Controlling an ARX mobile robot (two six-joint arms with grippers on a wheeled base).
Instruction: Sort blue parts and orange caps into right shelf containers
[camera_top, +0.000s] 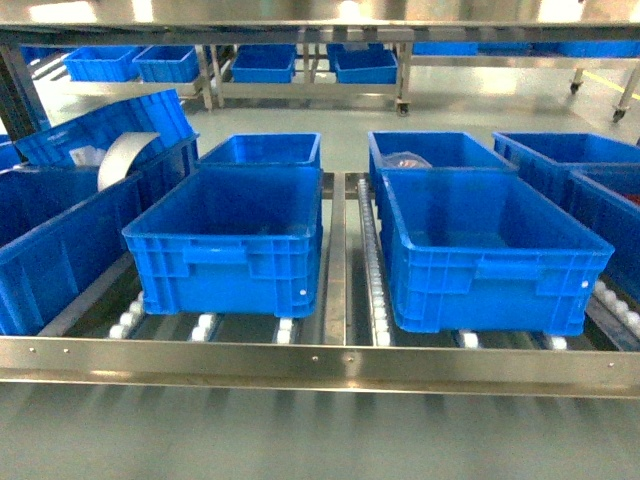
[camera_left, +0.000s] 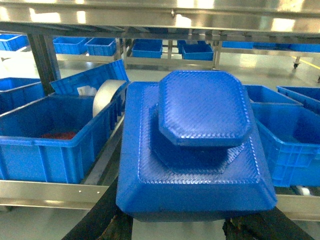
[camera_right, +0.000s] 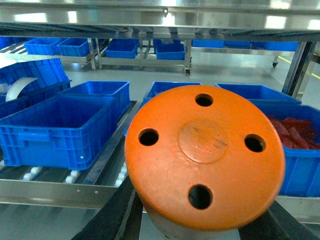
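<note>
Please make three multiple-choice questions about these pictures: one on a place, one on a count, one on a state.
1. Where does the front left crate stand in the head view?
A. on the floor
B. on the shelf rollers
C. on top of another crate

2. How many round holes show in the orange cap?
A. two
B. four
C. six

3. What does the left gripper carry?
A. a blue part
B. a roll of tape
C. nothing

Answers:
1 B, white rollers show under its base.
2 B, four holes ring the raised centre disc.
3 A, the textured blue part fills the left wrist view, sitting above the dark fingers.
</note>
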